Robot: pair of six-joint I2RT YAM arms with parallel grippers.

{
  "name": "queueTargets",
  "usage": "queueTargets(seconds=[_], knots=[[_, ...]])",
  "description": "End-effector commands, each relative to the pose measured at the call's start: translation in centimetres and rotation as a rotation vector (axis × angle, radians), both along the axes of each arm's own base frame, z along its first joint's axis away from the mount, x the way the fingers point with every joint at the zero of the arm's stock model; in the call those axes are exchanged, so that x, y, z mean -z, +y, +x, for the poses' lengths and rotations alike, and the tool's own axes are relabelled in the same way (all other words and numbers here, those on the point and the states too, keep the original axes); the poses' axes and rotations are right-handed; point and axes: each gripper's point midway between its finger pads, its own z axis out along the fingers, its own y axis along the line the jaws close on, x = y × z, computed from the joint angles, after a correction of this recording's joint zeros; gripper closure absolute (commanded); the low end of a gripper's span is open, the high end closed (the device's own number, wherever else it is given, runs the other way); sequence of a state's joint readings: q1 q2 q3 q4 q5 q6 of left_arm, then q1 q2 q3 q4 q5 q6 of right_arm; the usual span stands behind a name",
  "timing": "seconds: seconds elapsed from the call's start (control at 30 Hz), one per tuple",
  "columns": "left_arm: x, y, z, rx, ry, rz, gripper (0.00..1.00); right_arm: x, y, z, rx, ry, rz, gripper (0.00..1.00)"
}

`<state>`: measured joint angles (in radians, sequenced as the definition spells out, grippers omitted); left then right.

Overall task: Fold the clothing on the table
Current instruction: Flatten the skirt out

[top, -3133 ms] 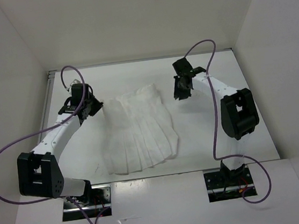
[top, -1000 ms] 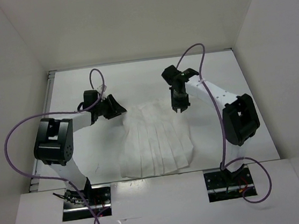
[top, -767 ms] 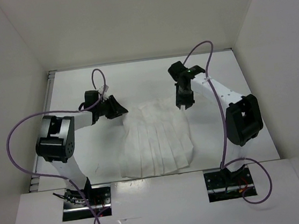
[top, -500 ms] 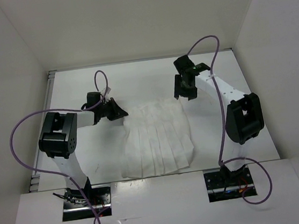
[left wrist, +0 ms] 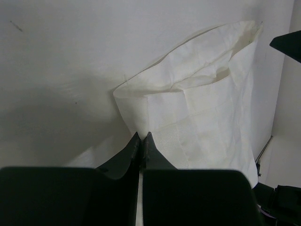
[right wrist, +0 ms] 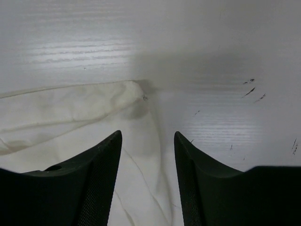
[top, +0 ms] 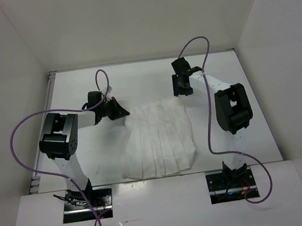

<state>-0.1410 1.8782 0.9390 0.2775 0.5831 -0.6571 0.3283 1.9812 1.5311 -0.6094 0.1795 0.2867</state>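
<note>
Your left claw (left wrist: pixel 141 137) pinched the edge of the thin white pleated fabric garment (left wrist: pixel 202 113); your right claw (right wrist: pixel 146 135) stood open above its corner.

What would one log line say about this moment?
left gripper: shut on clothing edge | right gripper: open over clothing's far corner | clothing: spread on table

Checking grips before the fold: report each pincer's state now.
Left pincer: shut, pinching the edge of the clothing.
Right pincer: open over a corner of the clothing, holding nothing.
</note>
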Motion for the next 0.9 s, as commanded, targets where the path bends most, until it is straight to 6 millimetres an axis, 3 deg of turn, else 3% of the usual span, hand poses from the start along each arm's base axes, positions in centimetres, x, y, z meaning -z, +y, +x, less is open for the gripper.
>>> queueTargets(seconds=[0.0, 0.03, 0.13, 0.27, 0.5, 0.6, 0.63, 0.7, 0.77, 0.8, 0.83, 0.87], knots=[[-2.0, -0.6, 1.1, 0.039, -0.084, -0.019, 1.00, -0.8, -0.4, 3.2, -0.012, -0.112, 0.006, 0.48], [-2.0, -0.6, 1.1, 0.039, -0.084, -0.019, 1.00, -1.3, 0.0, 3.7, -0.017, -0.131, 0.021, 0.48], [-2.0, -0.6, 1.1, 0.039, -0.084, -0.019, 1.00, 0.3, -0.1, 4.1, -0.027, -0.099, 0.023, 0.51], [-2.0, -0.6, 1.1, 0.039, -0.084, -0.019, 1.00, 2.1, 0.5, 3.5, -0.048, -0.048, 0.044, 0.53], [-1.6, -0.3, 1.5, 0.030, -0.076, -0.017, 1.00, 3.3, 1.8, 2.7, -0.100, 0.000, 0.101, 0.53], [-1.6, -0.3, 1.5, 0.030, -0.076, -0.017, 1.00, 4.3, 2.2, 2.3, -0.115, 0.028, 0.123, 0.62], [-1.6, -0.3, 1.5, 0.030, -0.076, -0.017, 1.00, 5.1, 2.2, 2.2, -0.114, 0.045, 0.119, 0.77], [-1.2, -0.3, 1.4, 0.030, -0.067, -0.016, 1.00, 5.9, 2.6, 1.9, -0.126, 0.069, 0.137, 0.90], [-1.3, 0.0, 1.5, 0.028, -0.066, -0.022, 1.00, 6.0, 2.5, 1.7, -0.101, 0.077, 0.138, 1.00], [-1.3, 0.0, 1.5, 0.022, -0.058, -0.028, 1.00, 5.2, 2.3, 2.0, -0.095, 0.056, 0.131, 1.00], [-2.1, 0.1, 1.5, 0.015, -0.059, -0.051, 1.00, 3.8, 1.8, 2.5, -0.078, 0.022, 0.105, 1.00], [-3.2, -0.3, 1.4, 0.035, -0.075, -0.080, 1.00, 1.0, 1.4, 2.6, -0.061, -0.025, 0.102, 1.00]])
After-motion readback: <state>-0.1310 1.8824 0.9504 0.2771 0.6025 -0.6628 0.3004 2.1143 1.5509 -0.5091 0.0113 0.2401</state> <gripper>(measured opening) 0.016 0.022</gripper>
